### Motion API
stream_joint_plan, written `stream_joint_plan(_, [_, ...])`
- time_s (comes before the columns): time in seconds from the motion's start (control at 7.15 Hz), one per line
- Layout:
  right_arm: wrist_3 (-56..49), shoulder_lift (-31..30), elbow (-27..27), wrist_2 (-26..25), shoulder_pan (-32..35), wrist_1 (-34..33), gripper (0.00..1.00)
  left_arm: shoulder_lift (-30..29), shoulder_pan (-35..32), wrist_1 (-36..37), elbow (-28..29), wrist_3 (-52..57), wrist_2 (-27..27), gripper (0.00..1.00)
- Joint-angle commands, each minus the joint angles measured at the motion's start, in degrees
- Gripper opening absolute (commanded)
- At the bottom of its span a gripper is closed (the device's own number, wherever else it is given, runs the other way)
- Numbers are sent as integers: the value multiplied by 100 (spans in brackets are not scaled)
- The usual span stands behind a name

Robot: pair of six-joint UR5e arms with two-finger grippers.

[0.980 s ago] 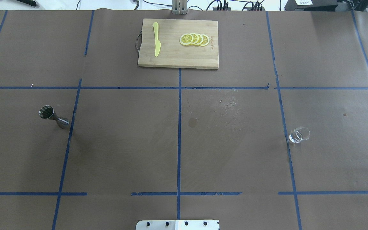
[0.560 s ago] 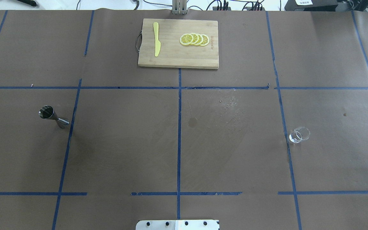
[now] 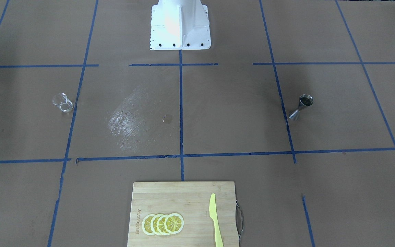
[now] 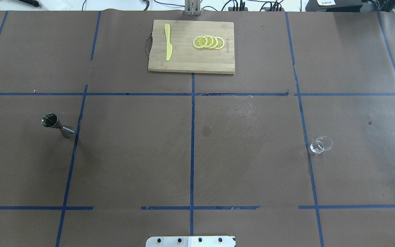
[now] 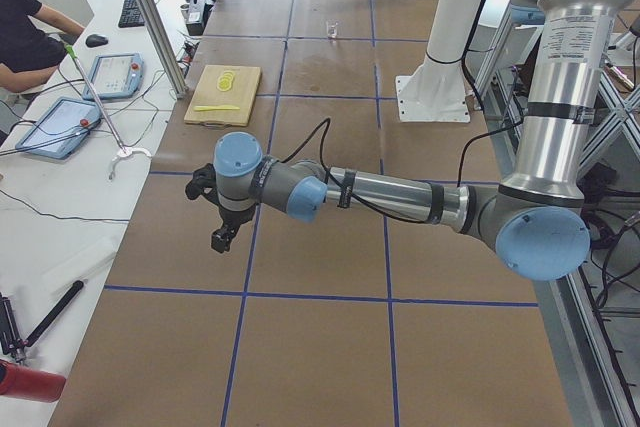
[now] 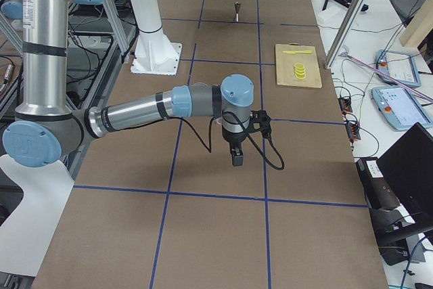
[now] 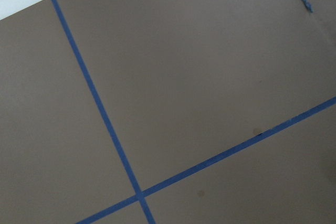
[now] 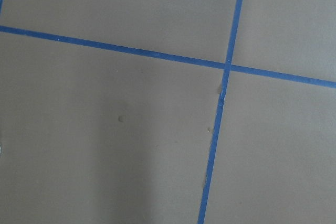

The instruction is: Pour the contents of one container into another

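Observation:
A steel jigger [image 4: 57, 125] stands upright on the table's left part, but on the right in the front-facing view [image 3: 301, 107]. A small clear glass [image 4: 321, 144] stands on the right part, beside a blue tape line [image 3: 62, 103]. Both stand alone, far from either arm. My left gripper [image 5: 222, 237] hangs over the table's left end, and my right gripper [image 6: 237, 159] hangs over the right end. Each shows only in a side view, and it is open. Both wrist views hold mostly brown paper and tape.
A wooden cutting board [image 4: 191, 47] lies at the far centre with a yellow plastic knife [image 4: 167, 42] and several lemon slices [image 4: 208, 42]. A dried spill mark [image 4: 249, 118] and a small stain [image 4: 206, 131] mark the middle. The robot's white base [image 3: 180, 24] stands at the near edge.
Both gripper tips showed at the left and right edges of the overhead view a second ago; they have since moved outward, out of that view. The jigger and glass have not moved.

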Motion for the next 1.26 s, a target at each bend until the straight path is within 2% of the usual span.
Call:
stream_joint_plan(0.0, [463,18,-224,-20,56,8,100,483,-106,-23,41,-71,44,100])
stream_joint_plan(0.14, [464,27,-513,-3,65,43,100,477,-167,56,50,-177,53,100])
stream_joint_plan(0.56, [473,-8,-621,233,240,43,100,477,-334,564,51,-837,9,100])
stream_joint_plan(1.12, [456,-26,-848,576,486,52,100,441,-344,575,-55,-1083,-8,100])
